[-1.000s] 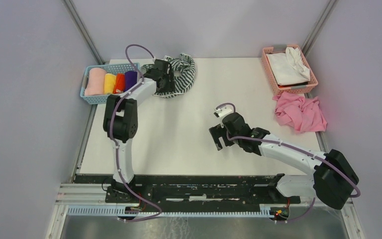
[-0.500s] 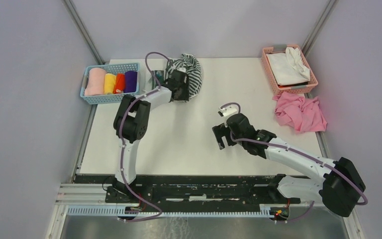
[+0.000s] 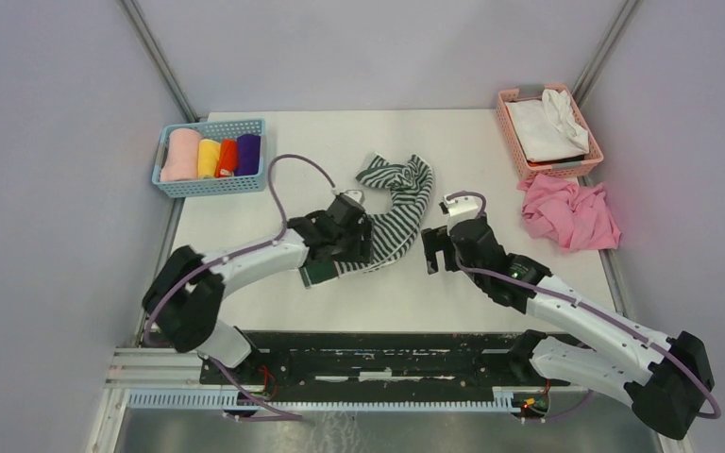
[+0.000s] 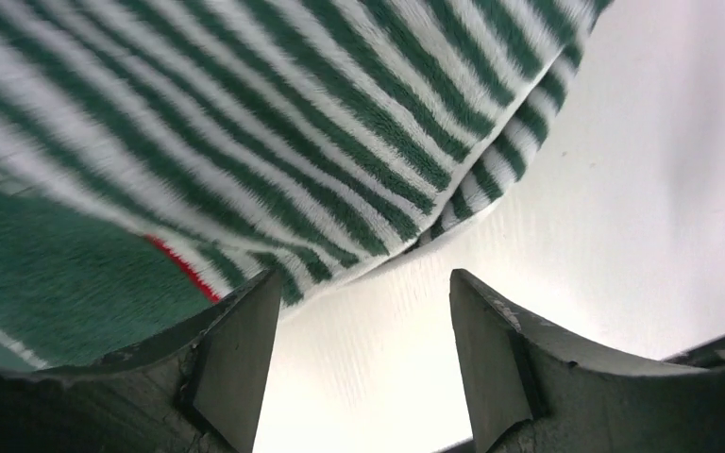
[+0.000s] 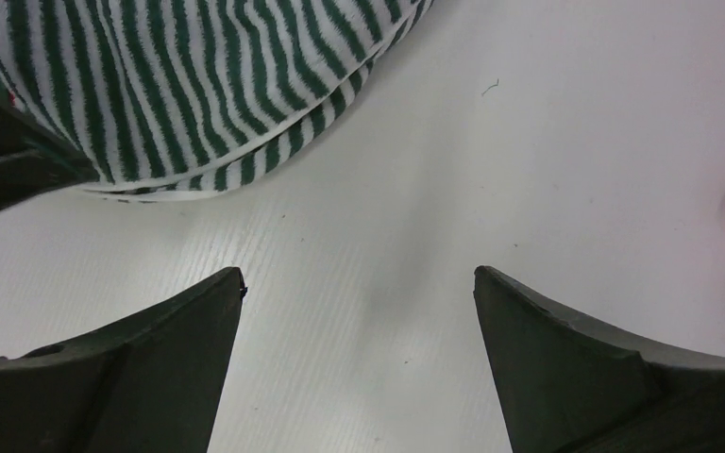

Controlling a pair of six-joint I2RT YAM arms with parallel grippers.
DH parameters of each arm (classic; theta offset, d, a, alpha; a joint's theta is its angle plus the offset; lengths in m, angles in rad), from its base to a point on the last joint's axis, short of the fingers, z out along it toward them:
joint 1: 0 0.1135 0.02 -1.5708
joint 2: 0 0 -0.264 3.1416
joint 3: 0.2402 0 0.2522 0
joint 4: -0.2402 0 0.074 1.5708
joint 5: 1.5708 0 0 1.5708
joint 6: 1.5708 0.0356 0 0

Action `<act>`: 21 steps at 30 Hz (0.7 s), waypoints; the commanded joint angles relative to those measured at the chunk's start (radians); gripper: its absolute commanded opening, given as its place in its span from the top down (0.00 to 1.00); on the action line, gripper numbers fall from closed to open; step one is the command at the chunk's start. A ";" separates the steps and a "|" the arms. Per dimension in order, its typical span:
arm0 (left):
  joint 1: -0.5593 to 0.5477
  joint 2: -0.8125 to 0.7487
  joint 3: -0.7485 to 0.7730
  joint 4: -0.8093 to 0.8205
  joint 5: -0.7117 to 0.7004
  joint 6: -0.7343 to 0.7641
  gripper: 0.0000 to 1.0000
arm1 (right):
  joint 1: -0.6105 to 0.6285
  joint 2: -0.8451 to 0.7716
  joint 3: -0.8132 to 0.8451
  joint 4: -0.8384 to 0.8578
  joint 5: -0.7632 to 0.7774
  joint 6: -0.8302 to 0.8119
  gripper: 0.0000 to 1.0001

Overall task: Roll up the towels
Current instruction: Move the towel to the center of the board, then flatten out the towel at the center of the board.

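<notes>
The green-and-white striped towel (image 3: 401,203) lies crumpled and stretched out in the middle of the table. My left gripper (image 3: 342,247) is at its near-left end, open. In the left wrist view (image 4: 363,283) bare table shows between the jaws, and the towel (image 4: 245,123) lies beyond the left finger (image 4: 236,359). My right gripper (image 3: 436,250) is open and empty just right of the towel, which shows at the upper left of the right wrist view (image 5: 179,94). The purple cloth (image 3: 248,154) sits rolled in the blue basket (image 3: 210,187).
The blue basket at the back left also holds pink, yellow and orange rolls. A pink basket (image 3: 513,142) with a white cloth (image 3: 547,127) stands at the back right. A crumpled pink cloth (image 3: 571,212) lies in front of it, by the table's right edge.
My left arm has dragged the striped towel from the back of the table to the middle. My right gripper has risen a little.
</notes>
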 commanded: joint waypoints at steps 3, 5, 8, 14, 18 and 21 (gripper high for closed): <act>0.015 -0.288 -0.117 -0.108 -0.124 -0.168 0.26 | -0.006 -0.015 0.001 0.006 0.032 0.040 0.00; 0.017 -0.329 -0.155 -0.164 -0.172 -0.213 0.27 | -0.006 0.002 0.002 0.014 0.023 0.045 0.00; 0.032 -0.370 -0.231 -0.202 -0.191 -0.285 0.28 | -0.006 0.027 0.002 0.020 0.014 0.050 0.00; 0.047 -0.424 -0.339 -0.235 -0.201 -0.360 0.31 | -0.006 0.059 0.007 0.030 0.003 0.055 0.00; 0.049 -0.416 -0.356 -0.248 -0.226 -0.370 0.31 | -0.006 0.078 0.010 0.044 -0.006 0.055 0.00; 0.051 -0.389 -0.357 -0.235 -0.249 -0.363 0.31 | -0.006 0.091 0.013 0.050 -0.016 0.060 0.00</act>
